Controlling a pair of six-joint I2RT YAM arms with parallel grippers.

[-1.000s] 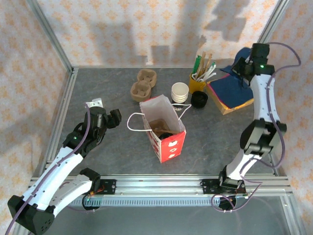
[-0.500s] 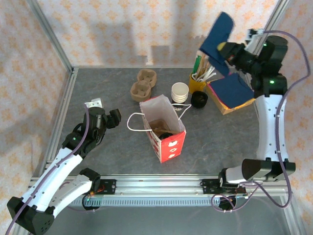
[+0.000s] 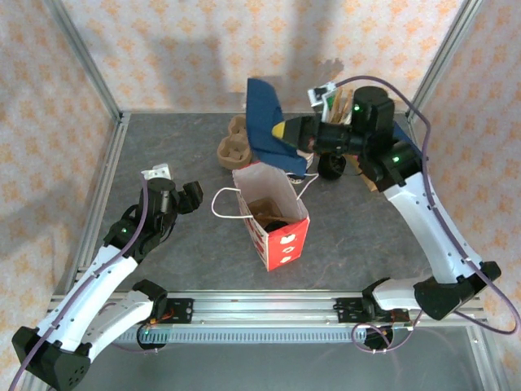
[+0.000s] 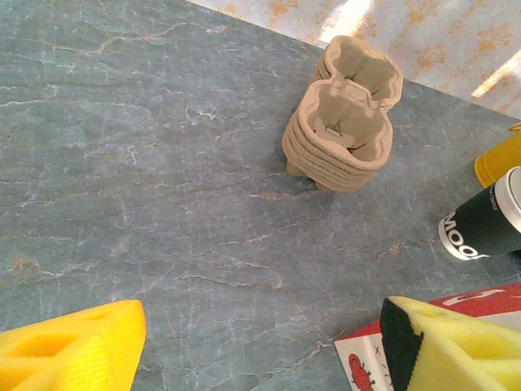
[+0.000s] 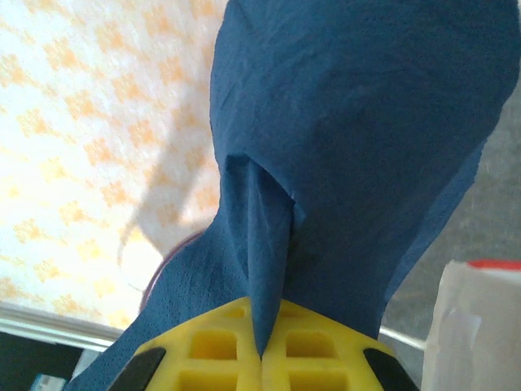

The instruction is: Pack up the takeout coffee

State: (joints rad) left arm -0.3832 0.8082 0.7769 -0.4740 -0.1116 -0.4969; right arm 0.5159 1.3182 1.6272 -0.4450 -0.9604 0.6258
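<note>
Left claw: my left gripper hangs well above the table, left of the bag, with its jaws wide apart and nothing between them.
Carrier stack: the brown moulded carriers sit beyond the bag. I leave them alone.
Bag: the red-and-white paper bag stands upright mid-table with its mouth open. Something brown and something dark are already inside. A white cord handle loops out to its left.
Napkin: the dark blue napkin hangs in the air over the bag's far edge.
Right claw: my right gripper is pinched tight on a fold of the napkin.
Step in hand: as I judge it, getting the napkin into the bag.
How to do it well: I centre the claw over the mouth and let the loose end go in first. I let go only once most of the cloth is below the rim. The bag walls look light, so I avoid brushing the far wall or catching the handle. My left claw is near enough to steady the bag if it sways.
Coffee: the takeout coffee is on the table, far and right of the bag, just beside the yellow cup. It is not packed yet. I keep the napkin high while passing it.
</note>
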